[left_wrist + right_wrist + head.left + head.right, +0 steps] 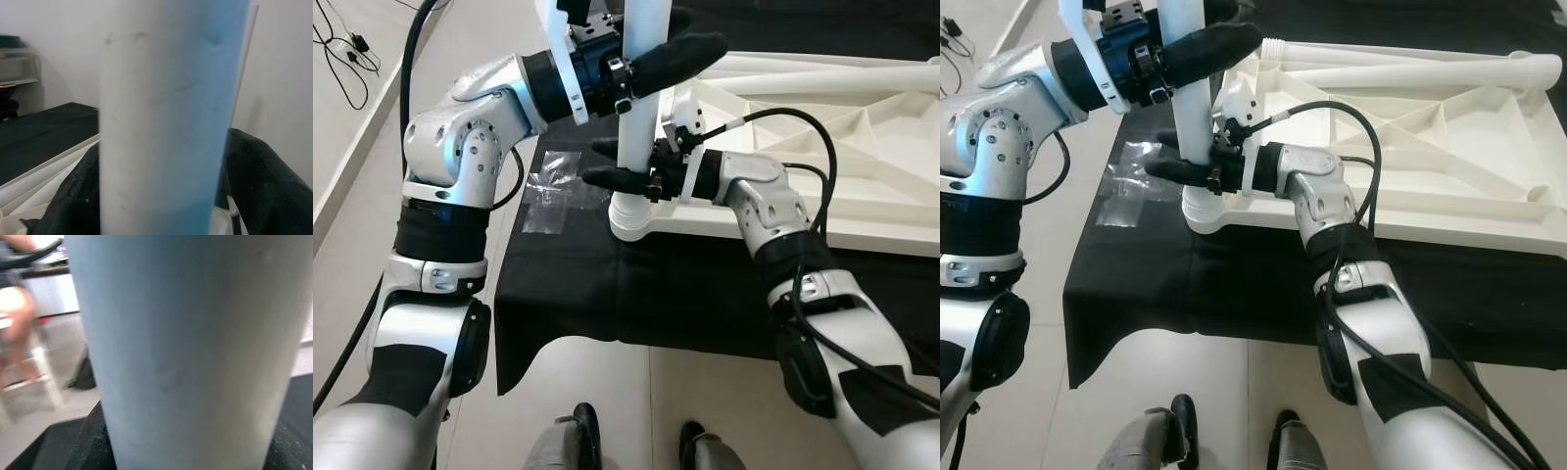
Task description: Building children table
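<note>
A white table leg point(639, 122) stands upright in the corner socket point(631, 217) of the overturned white table top point(862, 147). High up on the leg, my left gripper point(651, 51) is shut on it, one black finger point(683, 54) wrapping across its front. Lower down, just above the socket, my right gripper point(603, 163) is shut on the same leg from the right, fingers one above the other. Both wrist views show the leg point(166, 122) point(186, 342) close up between black fingers point(264, 181).
The table top lies on a black cloth point(636, 284) spread over a work table above the pale floor. Another white leg point(822, 73) lies along its far side. A clear plastic bag point(548, 191) rests on the cloth left of the socket. Cables point(342, 49) lie far left. A blurred person point(14, 308) is in the background.
</note>
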Motion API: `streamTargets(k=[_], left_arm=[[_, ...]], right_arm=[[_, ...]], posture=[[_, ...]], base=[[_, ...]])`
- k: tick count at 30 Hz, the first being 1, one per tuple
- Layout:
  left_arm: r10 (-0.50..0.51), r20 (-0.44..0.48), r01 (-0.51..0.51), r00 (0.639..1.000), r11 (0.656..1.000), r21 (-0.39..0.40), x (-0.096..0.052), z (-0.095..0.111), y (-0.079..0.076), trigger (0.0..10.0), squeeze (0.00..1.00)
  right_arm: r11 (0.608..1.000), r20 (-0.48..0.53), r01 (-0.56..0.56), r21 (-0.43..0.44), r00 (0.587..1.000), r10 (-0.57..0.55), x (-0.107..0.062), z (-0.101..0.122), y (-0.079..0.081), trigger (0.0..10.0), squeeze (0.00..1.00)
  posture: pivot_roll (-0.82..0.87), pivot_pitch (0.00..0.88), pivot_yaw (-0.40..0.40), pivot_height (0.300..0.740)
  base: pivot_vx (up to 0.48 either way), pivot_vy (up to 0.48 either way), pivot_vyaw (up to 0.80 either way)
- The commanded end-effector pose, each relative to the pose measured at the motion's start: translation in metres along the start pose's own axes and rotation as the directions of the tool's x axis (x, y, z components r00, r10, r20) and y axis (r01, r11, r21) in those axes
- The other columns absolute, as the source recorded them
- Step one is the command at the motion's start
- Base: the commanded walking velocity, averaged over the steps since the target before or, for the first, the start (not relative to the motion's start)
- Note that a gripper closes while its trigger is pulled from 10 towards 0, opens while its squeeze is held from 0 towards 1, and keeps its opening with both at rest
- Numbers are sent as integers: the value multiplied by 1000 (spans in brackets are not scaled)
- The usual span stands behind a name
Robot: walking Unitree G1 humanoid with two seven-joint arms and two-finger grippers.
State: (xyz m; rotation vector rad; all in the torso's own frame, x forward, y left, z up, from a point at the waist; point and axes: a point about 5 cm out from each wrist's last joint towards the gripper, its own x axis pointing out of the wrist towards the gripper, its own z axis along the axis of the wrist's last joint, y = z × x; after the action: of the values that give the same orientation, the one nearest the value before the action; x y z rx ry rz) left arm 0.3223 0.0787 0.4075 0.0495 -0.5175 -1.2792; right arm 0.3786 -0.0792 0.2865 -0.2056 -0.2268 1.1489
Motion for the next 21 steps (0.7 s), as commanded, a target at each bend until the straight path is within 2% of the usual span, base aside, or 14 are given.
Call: streamTargets(k=[1,2,3,4,5,7,8,10,13,16,17,18,19,21], left_arm=[[-44,12,44,999,999,-4,7,2,-7,10000,0],[-42,14,42,999,999,-8,6,3,-7,10000,0],[-42,14,42,999,999,-10,5,3,-7,10000,0],[-42,14,42,999,999,-10,5,3,-7,10000,0],[-44,9,44,999,999,-12,4,2,-6,10000,0],[-49,8,49,999,999,-14,5,1,-6,10000,0],[-56,10,56,998,998,-13,7,1,-7,10000,0],[-60,11,60,998,998,-13,8,1,-7,10000,0],[-62,17,62,998,998,1,8,5,-7,10000,0],[-56,20,56,998,998,13,7,6,-6,10000,0],[-57,20,57,998,998,14,6,7,-6,0,0],[-61,20,60,998,998,15,6,7,-6,0,0],[-68,19,68,997,998,14,5,7,-7,0,0],[-73,19,73,997,997,13,4,7,-8,0,0]], right_arm=[[928,-236,368,52,908,-347,0,-47,13,0,0],[805,-325,588,85,780,-535,-7,-70,35,0,0],[690,-393,716,101,666,-634,-18,-82,50,0,0],[690,-393,716,101,666,-634,-18,-82,50,0,0],[693,-421,712,116,667,-615,-17,-91,72,0,0],[710,-412,695,117,684,-602,-11,-91,80,0,0],[743,-377,660,109,719,-584,-1,-85,77,0,0],[759,-353,643,102,737,-576,5,-80,73,0,0],[741,-302,666,88,727,-617,9,-66,50,0,0],[737,-292,671,81,723,-626,9,-62,47,0,0],[737,-292,671,80,722,-626,9,-60,48,0,0],[740,-293,668,80,725,-623,9,-59,49,0,0],[730,-298,678,85,716,-631,10,-55,54,10000,0],[722,-301,686,89,710,-637,10,-52,57,10000,0]], posture=[[105,311,15,740],[104,309,17,740],[104,309,17,740],[104,309,17,740],[94,323,27,740],[91,310,29,740],[91,311,28,740],[90,303,25,740],[88,291,22,740],[89,289,21,740],[89,287,22,740],[89,287,22,740],[89,286,23,740],[89,286,23,740]], base=[[0,0,0],[0,0,0],[0,0,0],[0,0,0],[0,0,0],[0,0,0],[0,0,0],[0,0,0],[0,0,0],[0,0,0],[0,0,0],[0,0,0],[0,0,0],[0,0,0]])
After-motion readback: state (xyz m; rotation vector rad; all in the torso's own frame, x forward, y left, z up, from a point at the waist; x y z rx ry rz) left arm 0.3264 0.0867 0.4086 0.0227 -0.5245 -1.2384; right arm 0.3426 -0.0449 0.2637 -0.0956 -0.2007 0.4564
